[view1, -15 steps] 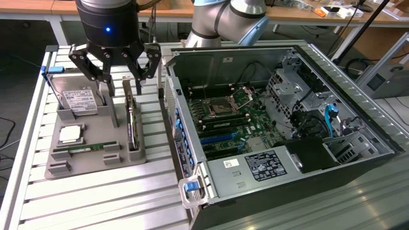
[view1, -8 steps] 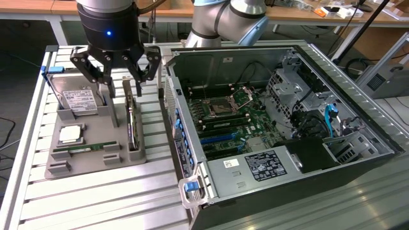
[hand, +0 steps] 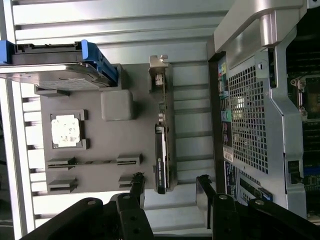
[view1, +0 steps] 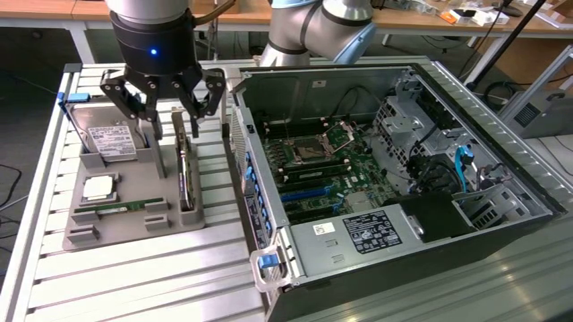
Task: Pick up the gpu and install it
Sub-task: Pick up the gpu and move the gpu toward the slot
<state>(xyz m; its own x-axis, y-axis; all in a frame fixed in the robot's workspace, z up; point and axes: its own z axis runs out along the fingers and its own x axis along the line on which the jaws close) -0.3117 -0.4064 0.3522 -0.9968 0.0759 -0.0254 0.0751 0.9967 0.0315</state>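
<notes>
1. The gpu (view1: 184,171) stands on edge in the grey holder (view1: 125,231) on the surface, not yet lifted.
2. The gripper (view1: 170,114) hovers over it, fingers (view1: 134,106) spread open, holding nothing.
3. The gpu is not yet fitted in the computer case (view1: 488,133); both pickup and installation remain.

A: We note the desk (view1: 134,282): ribbed bare metal with a satin sheen.
B: We add the holder (view1: 125,228), matt grey plastic, and the gpu (hand: 161,150) bracket, bright metal.
</notes>
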